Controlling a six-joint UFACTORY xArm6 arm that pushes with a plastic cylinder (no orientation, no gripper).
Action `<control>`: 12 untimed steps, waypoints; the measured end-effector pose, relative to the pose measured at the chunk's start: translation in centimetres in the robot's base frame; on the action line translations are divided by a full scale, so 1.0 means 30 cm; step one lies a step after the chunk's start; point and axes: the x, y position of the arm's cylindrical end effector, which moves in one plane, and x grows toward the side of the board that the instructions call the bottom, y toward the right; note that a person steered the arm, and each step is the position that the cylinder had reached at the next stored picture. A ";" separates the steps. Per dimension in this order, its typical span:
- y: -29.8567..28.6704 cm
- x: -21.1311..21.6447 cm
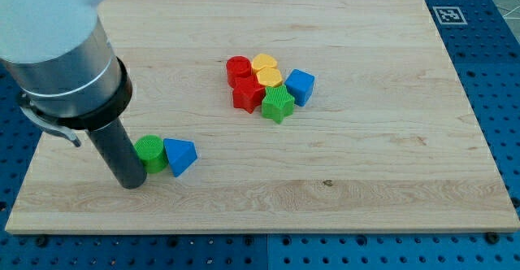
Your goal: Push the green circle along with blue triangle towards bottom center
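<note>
Camera view step: tip (132, 185) sat left of touching green circle (150, 154) and blue triangle (179, 155); no fingers existed.
Next: push rightward along table (366, 189).

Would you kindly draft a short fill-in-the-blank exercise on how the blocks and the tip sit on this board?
1. My tip sits just to the view's ____ of the green circle.
2. The block touching the green circle on its right is the blue ____.
3. In the central cluster, the green star lies directly below the two ____ blocks.

Missing words: left; triangle; yellow
</note>
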 end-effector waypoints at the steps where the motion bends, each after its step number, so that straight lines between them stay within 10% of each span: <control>1: 0.000 0.000; 3: -0.205 -0.042; 12: 0.270 -0.100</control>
